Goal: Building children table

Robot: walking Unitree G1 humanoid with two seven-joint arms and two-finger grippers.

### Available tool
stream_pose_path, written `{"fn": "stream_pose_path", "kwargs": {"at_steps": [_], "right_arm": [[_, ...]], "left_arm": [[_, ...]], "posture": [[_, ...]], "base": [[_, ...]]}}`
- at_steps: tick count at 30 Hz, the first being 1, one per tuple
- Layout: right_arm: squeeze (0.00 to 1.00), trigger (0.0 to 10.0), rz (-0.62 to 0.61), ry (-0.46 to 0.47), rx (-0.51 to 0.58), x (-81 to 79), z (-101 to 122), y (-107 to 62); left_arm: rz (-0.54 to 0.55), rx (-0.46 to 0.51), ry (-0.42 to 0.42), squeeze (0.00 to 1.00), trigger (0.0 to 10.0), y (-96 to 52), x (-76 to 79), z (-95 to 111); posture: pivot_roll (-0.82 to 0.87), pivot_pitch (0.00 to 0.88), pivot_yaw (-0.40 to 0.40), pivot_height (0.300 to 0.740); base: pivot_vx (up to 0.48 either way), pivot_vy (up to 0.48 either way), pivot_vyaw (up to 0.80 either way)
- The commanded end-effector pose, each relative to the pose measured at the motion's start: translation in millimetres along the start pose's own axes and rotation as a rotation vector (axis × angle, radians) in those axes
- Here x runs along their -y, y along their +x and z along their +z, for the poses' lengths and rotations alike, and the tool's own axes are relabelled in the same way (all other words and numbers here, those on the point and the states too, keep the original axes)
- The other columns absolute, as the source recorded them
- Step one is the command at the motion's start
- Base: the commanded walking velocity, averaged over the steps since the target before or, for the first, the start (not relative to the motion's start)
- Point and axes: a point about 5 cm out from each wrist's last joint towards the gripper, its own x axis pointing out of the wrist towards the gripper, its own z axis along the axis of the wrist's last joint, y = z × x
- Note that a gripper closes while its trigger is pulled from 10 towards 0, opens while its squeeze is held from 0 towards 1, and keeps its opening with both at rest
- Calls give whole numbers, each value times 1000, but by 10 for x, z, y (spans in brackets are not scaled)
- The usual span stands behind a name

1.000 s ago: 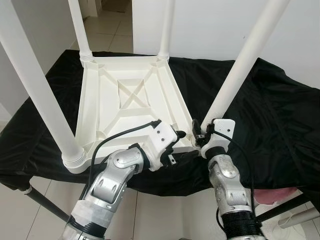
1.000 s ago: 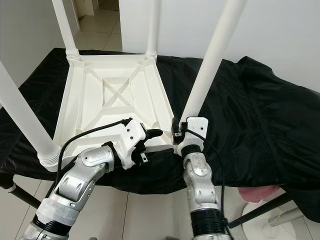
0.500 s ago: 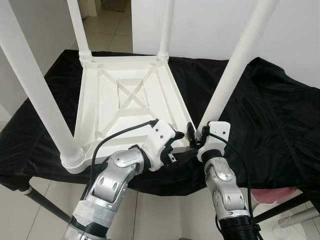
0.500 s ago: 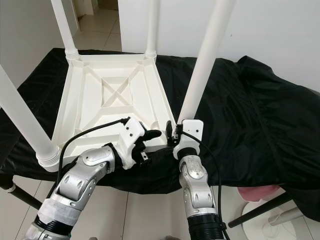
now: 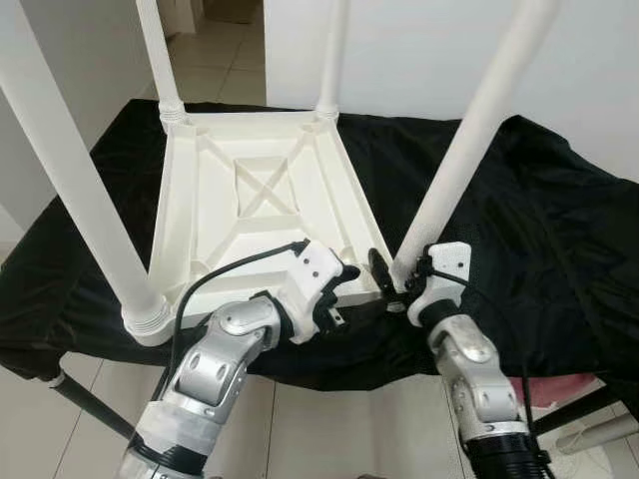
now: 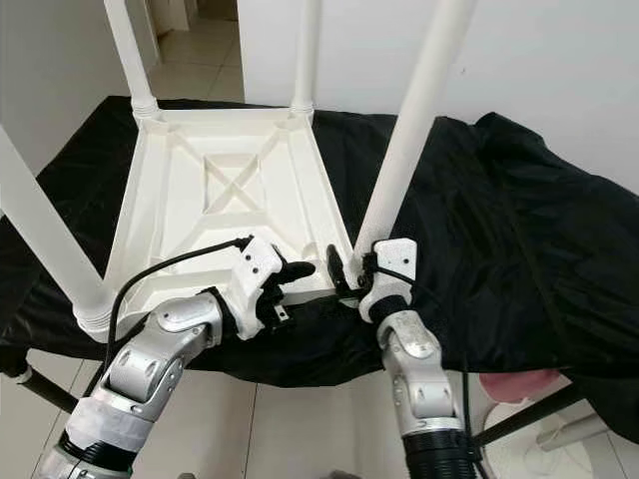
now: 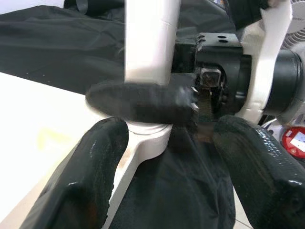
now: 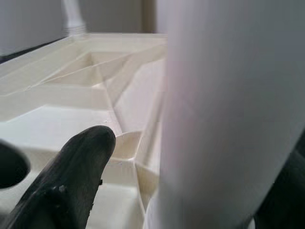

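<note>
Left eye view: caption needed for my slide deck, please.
Both end effectors meet at the near-right leg of the upturned white children's table on black cloth.

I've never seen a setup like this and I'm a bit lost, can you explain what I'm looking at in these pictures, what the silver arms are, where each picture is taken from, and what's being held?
The silver arms belong to a humanoid robot. The two wide pictures come from cameras in its head, looking down; the two close-ups come from a camera on each wrist, looking along that gripper's black fingers.

In front of it a white plastic children's table lies upside down on a black cloth, with its four legs pointing up.

The right gripper has its two fingers spread around the base of the near right leg, one finger on each side; whether they press on it is not clear. The left gripper, fingers apart, sits beside that same corner of the table, holding nothing.

It looks as if the robot is seating or turning that leg in its socket.
</note>
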Motion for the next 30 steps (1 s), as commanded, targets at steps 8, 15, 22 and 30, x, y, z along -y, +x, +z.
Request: {"fn": "stream_pose_path", "kwargs": {"at_steps": [8,15,22,30], "right_arm": [[0,10000,189,-58,-24,109,-30,47],[0,0,186,-98,-55,221,-62,105],[0,0,190,-88,-66,258,-92,66],[0,10000,172,-54,-81,236,-156,17]], "left_arm": [[-16,-5,17,0,10000,25,22,15],[-18,-2,29,0,10000,54,29,23],[-16,-6,36,0,10000,52,34,18],[-21,-10,39,0,10000,56,39,11]], "posture": [[-42,0,-34,740],[-40,0,-36,740],[-41,0,-36,740],[-49,0,-29,740]], "base": [[0,0,0],[0,0,0],[0,0,0],[0,0,0]]}}
